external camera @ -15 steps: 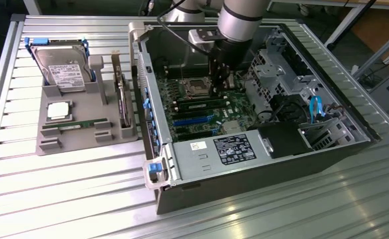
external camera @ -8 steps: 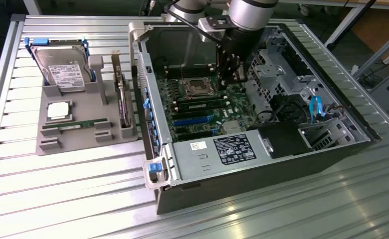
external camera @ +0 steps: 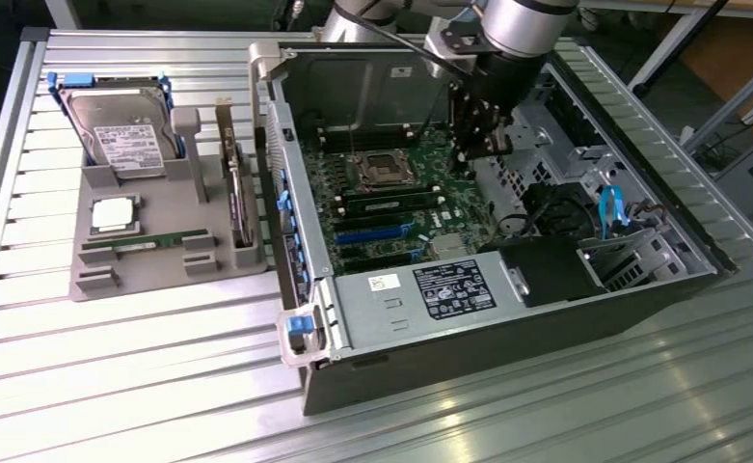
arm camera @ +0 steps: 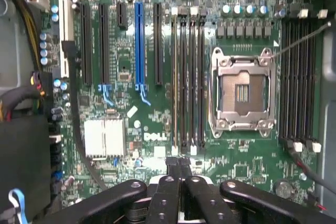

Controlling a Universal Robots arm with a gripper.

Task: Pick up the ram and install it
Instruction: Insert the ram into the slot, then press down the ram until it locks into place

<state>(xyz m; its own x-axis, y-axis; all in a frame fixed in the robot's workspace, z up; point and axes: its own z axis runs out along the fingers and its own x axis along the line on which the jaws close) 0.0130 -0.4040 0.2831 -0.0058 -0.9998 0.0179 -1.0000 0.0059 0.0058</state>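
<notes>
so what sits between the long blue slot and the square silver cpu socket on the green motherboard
In the wrist view, one black slot and a bank of black memory slots lie between the blue slot and the CPU socket.

Bright overhead light, hard glare outside, softer light inside the case.

In the exterior view, glare washed out the slatted table near the camera and the tray front; the case interior lay in shadow under the arm. In the wrist view the motherboard was evenly lit but slightly soft, and the near gripper was dark and blurred.
</notes>
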